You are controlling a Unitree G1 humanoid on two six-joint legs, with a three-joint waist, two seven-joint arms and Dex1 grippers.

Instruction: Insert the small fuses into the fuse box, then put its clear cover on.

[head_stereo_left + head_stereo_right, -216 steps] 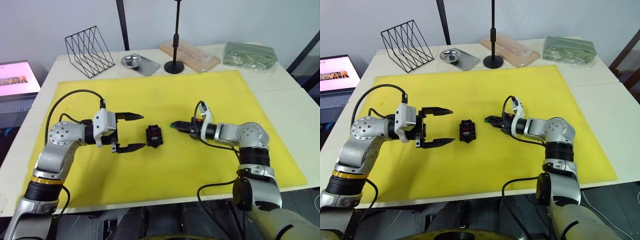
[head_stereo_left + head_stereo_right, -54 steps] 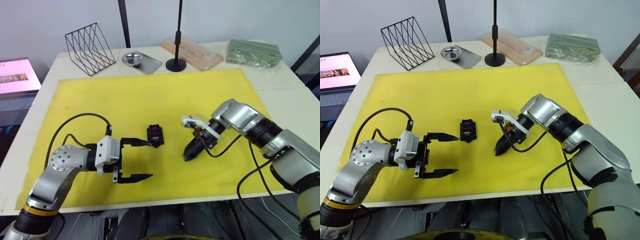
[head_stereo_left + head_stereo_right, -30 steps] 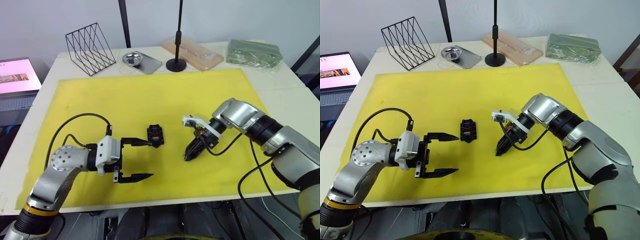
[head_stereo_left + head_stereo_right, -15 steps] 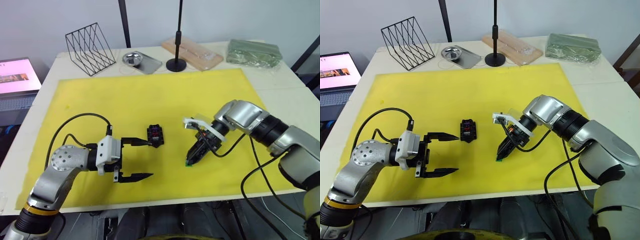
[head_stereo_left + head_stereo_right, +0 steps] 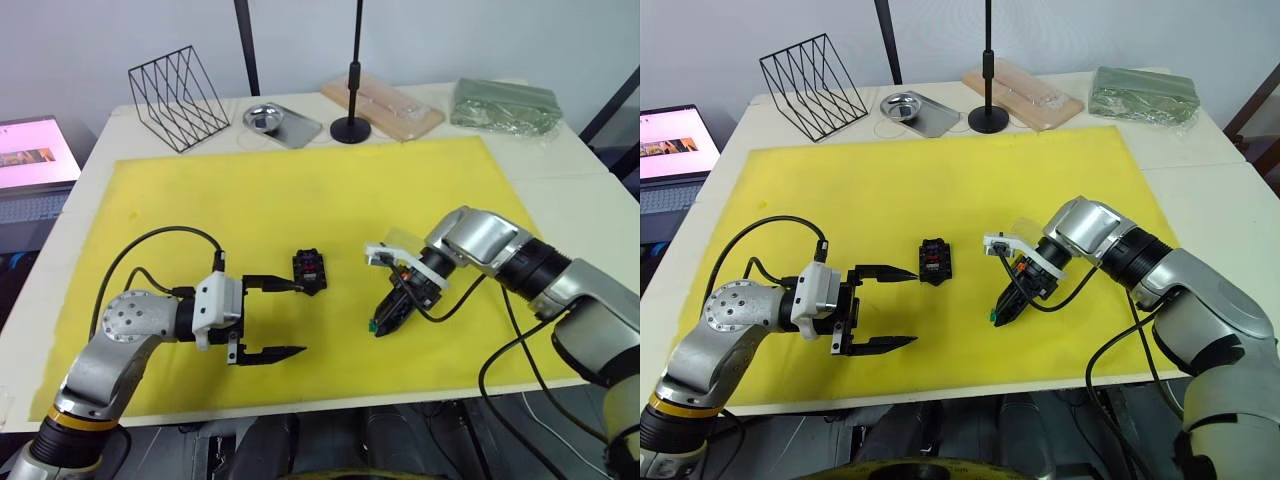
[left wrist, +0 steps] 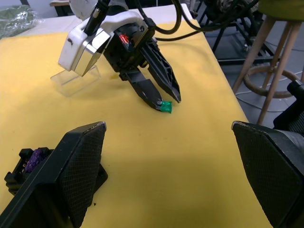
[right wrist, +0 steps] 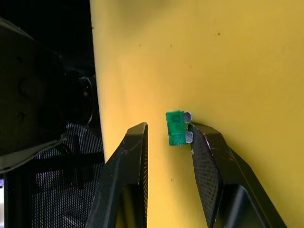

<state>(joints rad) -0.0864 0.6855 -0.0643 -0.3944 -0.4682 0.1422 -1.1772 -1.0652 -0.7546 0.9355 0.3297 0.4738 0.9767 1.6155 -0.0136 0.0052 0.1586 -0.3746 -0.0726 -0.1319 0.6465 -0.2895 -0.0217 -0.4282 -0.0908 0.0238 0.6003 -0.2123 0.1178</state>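
Right pincer [image 7: 167, 137] beside one green fuse [image 7: 176, 128]

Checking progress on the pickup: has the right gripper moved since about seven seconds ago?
Yes. The right gripper has swung away from the fuse box, toward the yellow mat's near edge, its open fingers now around a green fuse.

Bare yellow mat [image 5: 300, 190] around fuse box [image 5: 309, 270]

One loose green fuse [image 7: 176, 127], one fuse box [image 5: 310, 270], one clear cover [image 6: 76, 80], two pincers [image 5: 268, 319] [image 5: 1002, 315], one wire rack [image 5: 178, 97], one steel tray [image 5: 281, 123].
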